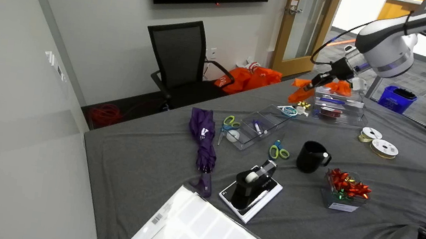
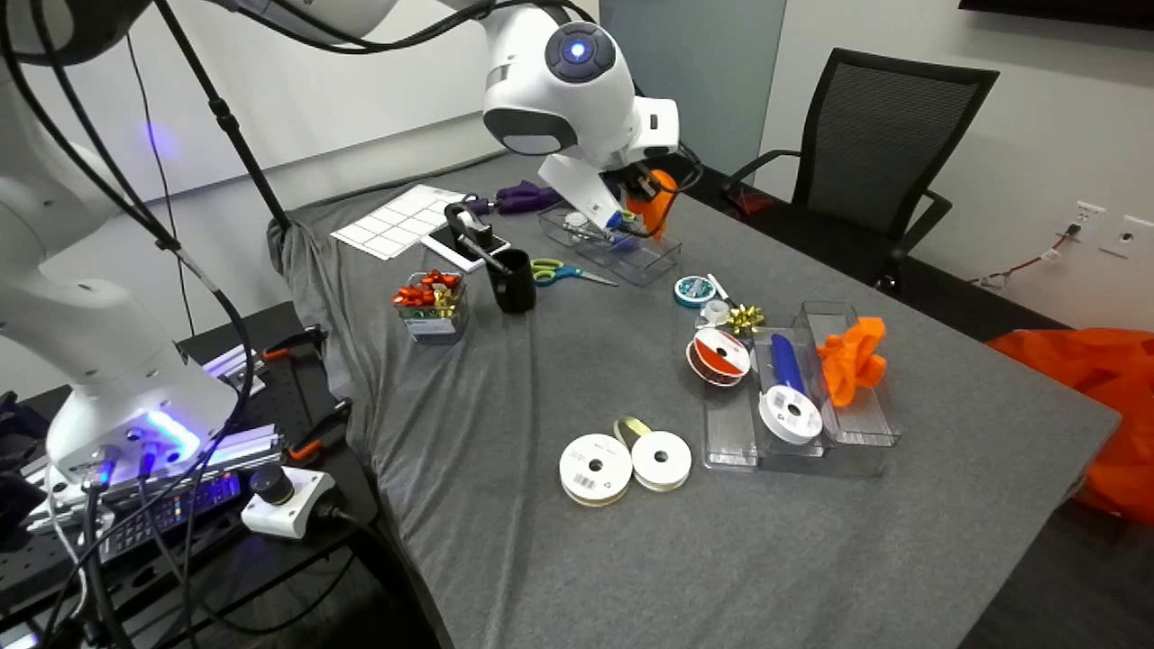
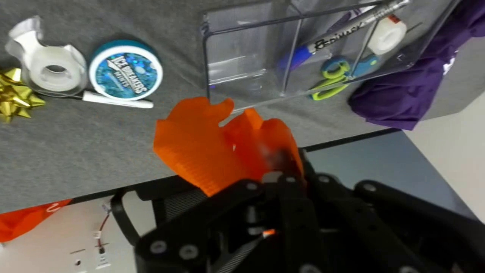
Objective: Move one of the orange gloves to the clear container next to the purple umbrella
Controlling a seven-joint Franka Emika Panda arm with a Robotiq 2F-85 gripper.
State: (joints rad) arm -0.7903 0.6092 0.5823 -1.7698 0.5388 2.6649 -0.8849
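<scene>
The claw (image 1: 310, 85) is gripping 1 orange glove (image 3: 204, 148), and the glove is hanging in midair, its edge overlapping the near corner of the clear container (image 3: 257, 53) in the wrist view. That container's long axis is running toward the purple umbrella (image 3: 409, 87), so the coming move is probably calling for a shift that way, then lowering and letting go

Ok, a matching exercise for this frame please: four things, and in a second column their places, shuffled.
Things
1. orange glove (wrist view)
2. purple umbrella
3. red bows
4. tape dispenser

Places
A. in a small clear box
B. held by the gripper
C. on a flat black-and-white item
D. beside the divided clear container

Pairs: 1-B, 2-D, 3-A, 4-C
</scene>
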